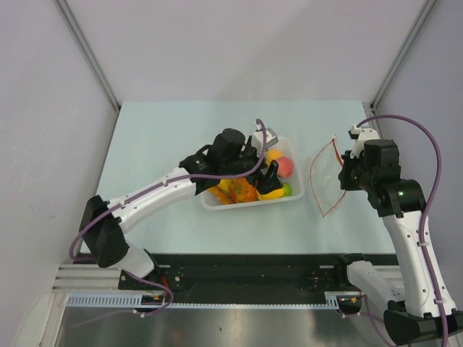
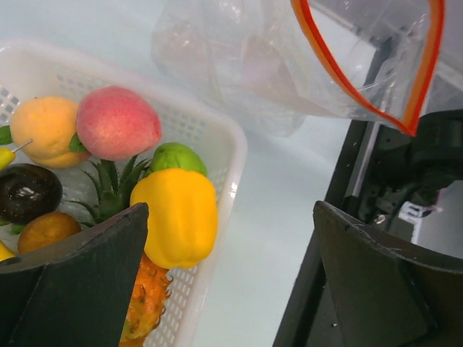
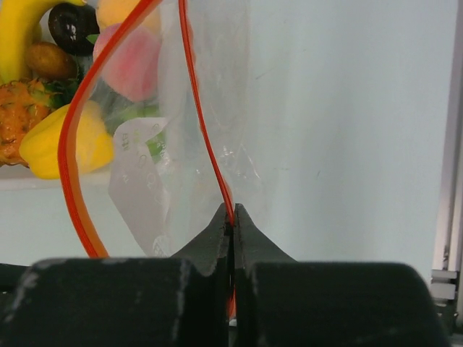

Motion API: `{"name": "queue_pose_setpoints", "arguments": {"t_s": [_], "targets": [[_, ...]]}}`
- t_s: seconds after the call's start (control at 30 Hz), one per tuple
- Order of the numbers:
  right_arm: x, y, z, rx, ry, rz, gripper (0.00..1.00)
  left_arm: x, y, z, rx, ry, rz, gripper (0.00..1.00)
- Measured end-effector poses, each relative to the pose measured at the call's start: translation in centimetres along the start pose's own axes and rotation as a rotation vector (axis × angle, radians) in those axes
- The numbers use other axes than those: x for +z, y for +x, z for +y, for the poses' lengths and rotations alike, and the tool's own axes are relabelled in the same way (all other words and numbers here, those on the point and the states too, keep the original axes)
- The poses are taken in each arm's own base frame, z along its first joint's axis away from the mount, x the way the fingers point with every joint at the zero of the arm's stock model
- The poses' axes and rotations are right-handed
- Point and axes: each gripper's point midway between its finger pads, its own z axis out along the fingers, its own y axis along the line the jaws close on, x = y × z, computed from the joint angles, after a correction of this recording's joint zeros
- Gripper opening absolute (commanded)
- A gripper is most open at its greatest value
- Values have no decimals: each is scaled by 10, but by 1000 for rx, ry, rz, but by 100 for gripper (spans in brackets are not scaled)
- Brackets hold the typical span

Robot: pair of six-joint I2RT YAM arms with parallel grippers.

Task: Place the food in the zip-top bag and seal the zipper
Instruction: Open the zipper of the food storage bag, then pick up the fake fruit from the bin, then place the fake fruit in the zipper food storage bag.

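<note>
Left pincer (image 2: 228, 211) gapes empty over the basket (image 2: 233, 144) of fruit (image 2: 177, 217); beside the basket, right pincer (image 3: 233, 217) clamps the bag (image 3: 145, 181) by its zipper (image 3: 72, 144).

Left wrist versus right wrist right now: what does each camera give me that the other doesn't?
Only the left wrist shows the left gripper, open and empty, above the edge of the white perforated plastic basket. Only the right wrist shows the right gripper pinched shut on the thin red-orange zipper strip. Both show the clear crinkly zip-top bag with its mouth open, the pink toy peach, the yellow toy fruit, the orange toy pineapple and the dark purple toy fruit.
</note>
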Motion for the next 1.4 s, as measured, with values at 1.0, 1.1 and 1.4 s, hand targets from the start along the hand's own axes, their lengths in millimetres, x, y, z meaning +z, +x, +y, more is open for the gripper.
{"name": "queue_pose_setpoints", "arguments": {"t_s": [1.0, 1.1, 1.4], "targets": [[37, 20, 18, 196, -40, 152, 0, 48, 74, 50, -40, -74, 262, 42], [37, 19, 20, 196, -49, 148, 0, 30, 35, 34, -32, -45, 154, 37], [41, 20, 26, 209, -84, 153, 0, -25, -103, -50, 39, 102, -253, 32]]}}
